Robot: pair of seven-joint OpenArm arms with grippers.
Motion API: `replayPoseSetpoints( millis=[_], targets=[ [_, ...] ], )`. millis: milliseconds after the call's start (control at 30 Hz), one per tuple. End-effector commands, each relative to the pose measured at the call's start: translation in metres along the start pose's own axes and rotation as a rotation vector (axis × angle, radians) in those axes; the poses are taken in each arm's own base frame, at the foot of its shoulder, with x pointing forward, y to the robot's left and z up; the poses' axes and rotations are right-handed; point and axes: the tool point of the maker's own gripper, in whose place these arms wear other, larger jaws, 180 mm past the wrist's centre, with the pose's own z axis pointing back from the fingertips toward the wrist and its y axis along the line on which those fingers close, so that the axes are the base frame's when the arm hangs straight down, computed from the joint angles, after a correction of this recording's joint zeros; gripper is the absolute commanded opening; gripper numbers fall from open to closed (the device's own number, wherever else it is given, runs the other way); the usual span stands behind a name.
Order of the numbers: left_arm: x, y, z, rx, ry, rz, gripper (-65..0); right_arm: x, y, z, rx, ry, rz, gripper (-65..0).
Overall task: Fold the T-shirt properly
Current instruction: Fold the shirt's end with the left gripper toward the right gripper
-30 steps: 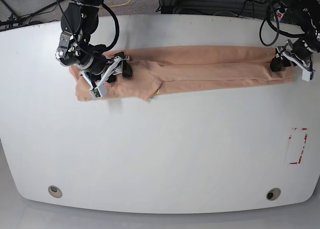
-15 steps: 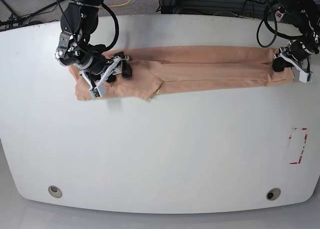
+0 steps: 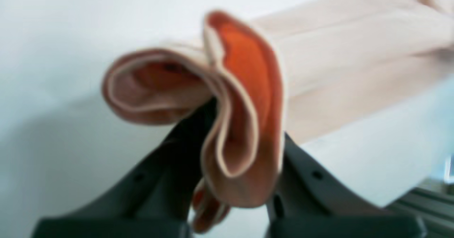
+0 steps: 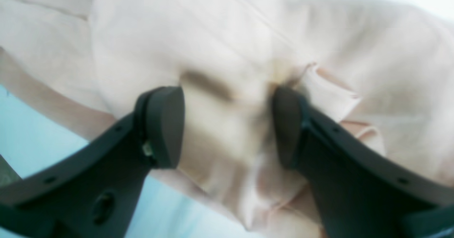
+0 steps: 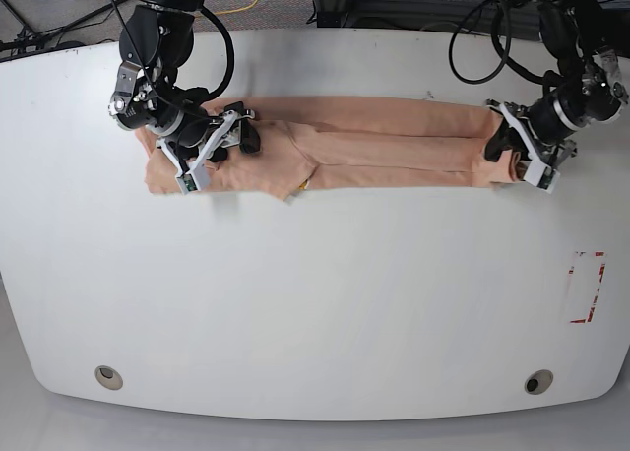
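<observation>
The peach T-shirt (image 5: 384, 146) lies as a long narrow folded band across the far part of the white table (image 5: 315, 293). My left gripper (image 5: 512, 158) is at the band's right end, shut on the bunched hem, which curls up between its jaws (image 3: 244, 153) and shows a darker orange inside. My right gripper (image 5: 212, 148) hovers over the left end, open, its two dark fingertips (image 4: 163, 124) held above flat cloth (image 4: 227, 71) with nothing pinched. A yellow sliver of the print (image 5: 305, 183) peeks out at the band's lower edge.
A red tape outline (image 5: 588, 287) marks the table at the right. Two round holes (image 5: 108, 377) (image 5: 537, 382) sit near the front edge. Cables (image 5: 492, 47) hang over the back right edge.
The left gripper has shut on the shirt's right end and carried it leftward, shortening the band. The right gripper has stayed put, still open above the left end.
</observation>
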Motion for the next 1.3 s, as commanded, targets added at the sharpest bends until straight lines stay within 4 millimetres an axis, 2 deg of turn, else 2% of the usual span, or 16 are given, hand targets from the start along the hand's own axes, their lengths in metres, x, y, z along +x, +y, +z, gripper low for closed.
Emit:
replayPoseSetpoints(
  millis=[0,200,333,467,600,967,1067,1200,1267],
  targets=[
    [0.025,-0.022,-0.001,-0.044,-0.075,-0.048,-64.7,0.010,0.000,0.004,0.002,-0.031,0.016,-27.3],
    [0.034,-0.078,-0.025,-0.194,-0.096,-0.074,-64.6,0.010,0.000,0.004,0.002,-0.031,0.016,-27.3],
    [0.049,-0.103,-0.038,-0.256,-0.118,-0.077,-64.6,0.011,0.000,0.004,0.002,-0.033,0.017,-27.3],
    [0.054,-0.118,-0.047,-0.278,-0.132,-0.005,-64.6,0.011,0.000,0.004,0.002,-0.033,0.017,-27.3],
    [0.062,-0.121,-0.052,-0.266,-0.140,0.001,-64.6,0.011,0.000,0.004,0.002,-0.033,0.017,-27.3],
    [0.054,-0.144,-0.064,-0.291,-0.075,-0.089,-64.2,0.011,0.000,0.004,0.002,-0.033,0.017,-27.3],
    [0.054,-0.150,-0.065,-0.306,-0.071,-0.099,-55.8,0.011,0.000,0.004,0.002,-0.034,0.018,-27.3],
    [0.063,-0.150,-0.067,-0.293,-0.081,-0.057,-32.9,0.014,0.000,0.003,0.002,-0.037,0.021,-27.3],
    [0.064,-0.157,-0.069,-0.300,-0.072,-0.034,-26.7,0.014,0.000,0.003,0.002,-0.037,0.021,-27.3]
  ],
)
